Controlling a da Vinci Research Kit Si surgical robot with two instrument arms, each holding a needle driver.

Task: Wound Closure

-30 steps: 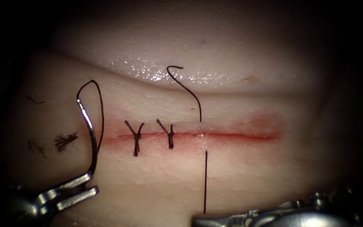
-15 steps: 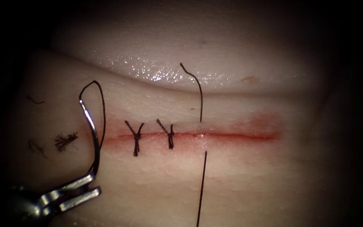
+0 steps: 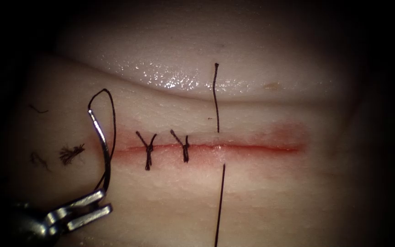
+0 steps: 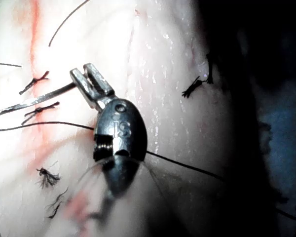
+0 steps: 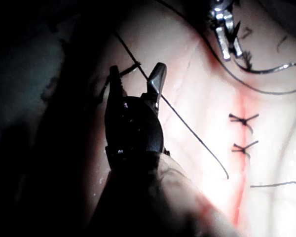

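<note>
Left tool [image 3: 88, 205] clamps needle [image 3: 100, 142] near its end, clear of tissue [image 3: 261, 192]; right tool [image 5: 137, 84] seemingly open, empty.

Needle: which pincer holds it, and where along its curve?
The left pincer holds the needle near its end away from the thread, clear of the tissue. The right pincer stands open, holding nothing.

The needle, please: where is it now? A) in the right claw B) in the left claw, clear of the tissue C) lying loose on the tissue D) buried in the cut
B: the left claw grips the needle near one end, left of the cut.
</note>
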